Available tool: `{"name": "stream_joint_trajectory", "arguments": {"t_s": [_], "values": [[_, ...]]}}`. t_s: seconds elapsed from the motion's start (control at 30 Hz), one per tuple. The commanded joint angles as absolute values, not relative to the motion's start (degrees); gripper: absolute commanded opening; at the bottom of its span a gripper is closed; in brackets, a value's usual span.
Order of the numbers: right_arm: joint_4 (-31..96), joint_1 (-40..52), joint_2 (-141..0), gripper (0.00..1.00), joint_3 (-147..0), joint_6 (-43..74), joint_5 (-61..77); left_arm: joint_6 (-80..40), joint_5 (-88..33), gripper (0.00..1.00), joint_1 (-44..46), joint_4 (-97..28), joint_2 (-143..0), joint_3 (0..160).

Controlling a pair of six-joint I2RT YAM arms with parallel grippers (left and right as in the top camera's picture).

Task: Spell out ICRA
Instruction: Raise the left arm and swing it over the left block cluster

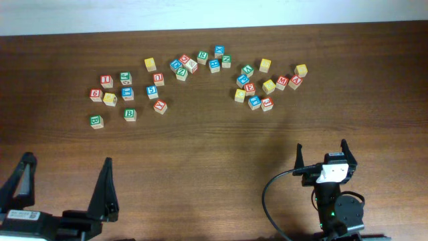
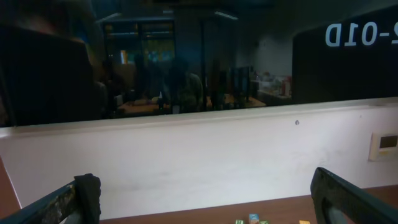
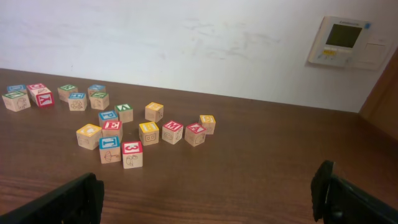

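Dark wooden worktop [image 1: 214,144] is seen from overhead, bounded at the far edge by a white wall [image 1: 214,13]. Small lettered and numbered cubes [image 1: 152,92] are scattered in a loose band across the far half. The red-lettered I cube [image 1: 106,81] is found towards the left end of the band. The green-lettered R cube [image 1: 202,57] is at the far side near the middle. The red-lettered A cube [image 1: 295,82] is at the right end, just beside a red M cube [image 1: 281,82]. Several yellow-faced cubes [image 1: 150,64] are spread through the band; which one carries the C cannot be read. The left hand [image 1: 67,161] and the right hand [image 1: 322,147] are held at the near edge, well apart from every cube, both released and spread wide with nothing between them.

From the left wrist, mostly white wall and a dark window [image 2: 186,56] are shown. The parted fingers [image 2: 84,193] are seen empty, and only a few cube tops are glimpsed at the lower edge.

From the right wrist, the right-hand group is viewed beyond the released, empty hand. The A cube is seen between the M cube and a yellow-topped one. A wall panel [image 3: 345,42] is mounted at the upper right.
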State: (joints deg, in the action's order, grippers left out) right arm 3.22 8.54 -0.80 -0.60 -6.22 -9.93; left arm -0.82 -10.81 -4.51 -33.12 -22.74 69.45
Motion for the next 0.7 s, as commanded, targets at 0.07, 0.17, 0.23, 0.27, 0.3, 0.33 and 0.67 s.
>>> {"name": "stream_joint_trajectory", "arguments": {"t_s": [0.07,0.17,0.23,0.27,0.3,0.33,0.67], "values": [[3.7,8.2,-0.4,0.98,-0.3,-5.9,-9.6,0.3,-11.9,0.99,-4.3,-33.1,-23.2,70.3],[3.7,8.2,-0.4,0.98,-0.3,-5.9,-9.6,0.3,-11.9,0.99,-4.3,-35.9,-23.2,70.3],[3.7,8.2,-0.4,0.98,-0.3,-5.9,-9.6,0.3,-11.8,0.99,-4.3,-37.8,-23.2,70.3],[3.7,8.2,-0.4,0.98,-0.3,-5.9,-9.6,0.3,-11.8,0.99,-4.3,-38.5,-23.2,70.3],[3.7,8.2,-0.4,0.98,-0.3,-5.9,-9.6,0.3,-11.9,0.99,-4.3,-39.0,-23.2,70.3],[3.7,8.2,-0.4,0.98,-0.3,-5.9,-9.6,0.3,-11.9,0.99,-4.3,-39.6,-23.2,70.3],[3.7,8.2,-0.4,0.98,-0.3,-5.9,-9.6,-3.0,-16.1,0.0,-4.3,-42.5,-23.2,70.3]]}}
